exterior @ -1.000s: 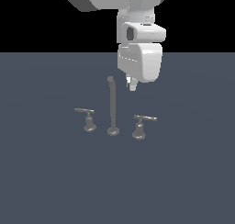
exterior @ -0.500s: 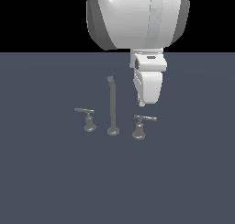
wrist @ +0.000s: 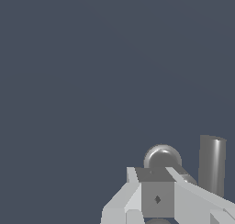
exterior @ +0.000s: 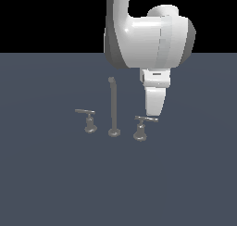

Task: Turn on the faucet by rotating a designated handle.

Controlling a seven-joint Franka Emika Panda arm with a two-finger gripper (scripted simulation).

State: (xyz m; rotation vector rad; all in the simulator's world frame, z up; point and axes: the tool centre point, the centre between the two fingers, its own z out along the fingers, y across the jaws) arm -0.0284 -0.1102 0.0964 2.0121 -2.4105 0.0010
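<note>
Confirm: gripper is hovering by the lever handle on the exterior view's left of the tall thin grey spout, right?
Wrong side. In the exterior view the gripper hangs by the grey lever handle on the exterior view's right of the tall thin grey spout; the smaller twin handle on the left stands alone.

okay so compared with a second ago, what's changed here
The gripper has dropped lower and shifted toward the exterior view's right, now just above the handle. Nothing has been grasped. The spout and the smaller handle have stayed put.

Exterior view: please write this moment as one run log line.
phase: approach | gripper: just above handle, contact unclear | spout: untouched
</note>
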